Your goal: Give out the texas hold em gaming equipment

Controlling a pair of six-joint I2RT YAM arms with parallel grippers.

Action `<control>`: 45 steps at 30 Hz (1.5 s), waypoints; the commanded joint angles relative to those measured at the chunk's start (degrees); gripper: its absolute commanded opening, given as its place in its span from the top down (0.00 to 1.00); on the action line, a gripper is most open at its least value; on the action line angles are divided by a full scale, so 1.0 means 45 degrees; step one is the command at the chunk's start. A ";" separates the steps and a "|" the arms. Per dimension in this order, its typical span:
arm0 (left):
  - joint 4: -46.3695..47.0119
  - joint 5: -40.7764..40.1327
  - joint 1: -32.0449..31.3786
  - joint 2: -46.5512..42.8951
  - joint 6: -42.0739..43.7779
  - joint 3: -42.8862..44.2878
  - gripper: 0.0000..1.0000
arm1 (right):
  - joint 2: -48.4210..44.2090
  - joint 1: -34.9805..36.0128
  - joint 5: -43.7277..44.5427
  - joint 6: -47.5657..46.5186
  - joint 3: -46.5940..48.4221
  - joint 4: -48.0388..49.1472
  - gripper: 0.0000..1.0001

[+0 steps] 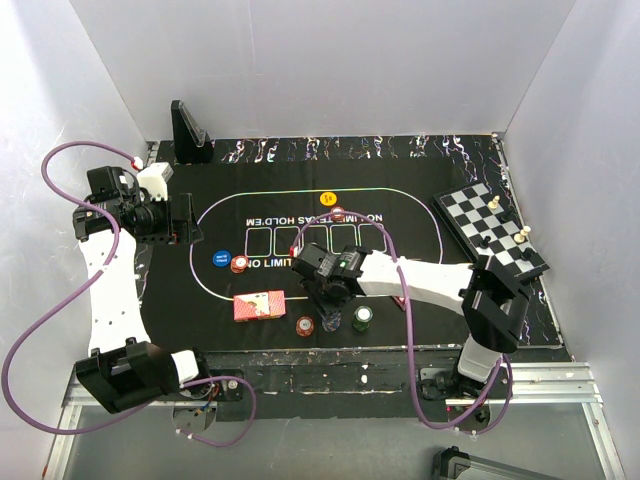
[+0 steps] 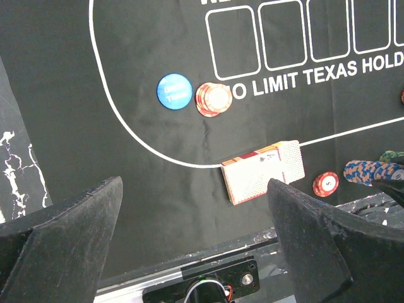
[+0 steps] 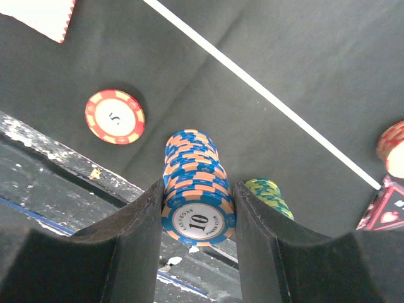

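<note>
Showing "10" on top, blue-and-orange chip stack (image 3: 197,192) sits pinched between right fingers (image 3: 136,249).

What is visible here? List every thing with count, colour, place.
mat: one, black, covers table
card deck: one, red, mat's near edge
blue-orange chip stack: one, gripped, near edge
green chip stack: one, beside it
loose red chip: one, beside deck
blue disc: one, mat's left
red chip stack: one, beside disc
yellow chip: one, far side
chessboard: one, black-white, right, pale pieces on it
stand: one, black, far left corner
left gripper: open, above mat's left
right gripper: shut on that stack
</note>
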 commanded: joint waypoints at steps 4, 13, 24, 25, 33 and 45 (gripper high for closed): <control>0.0119 0.0580 0.0101 -0.0169 -0.0105 0.0124 0.00 | 0.0227 -0.0286 0.0552 -0.0695 0.3235 -0.1207 0.99; 0.0901 0.0873 0.0101 0.0222 -0.0418 -0.0834 0.00 | 0.4949 -0.0520 0.0219 -0.1398 0.9092 -0.1735 0.99; 0.1272 0.1302 0.0199 0.0769 -0.0418 -0.1010 0.00 | 0.9134 -0.1047 0.0064 -0.1399 1.3669 -0.1523 0.99; 0.1292 0.1342 0.0199 0.0788 -0.0399 -0.1010 0.00 | 0.9271 -0.1087 -0.0034 -0.1380 1.3669 -0.1308 0.99; 0.1390 0.1342 0.0238 0.0613 -0.0457 -0.1030 0.00 | 1.0131 -0.1107 -0.0406 -0.1204 1.3748 -0.0526 0.99; 0.1390 0.1303 0.0257 0.0477 -0.0497 -0.1303 0.00 | 1.0932 -0.1243 -0.1089 -0.1126 1.4099 -0.0075 0.75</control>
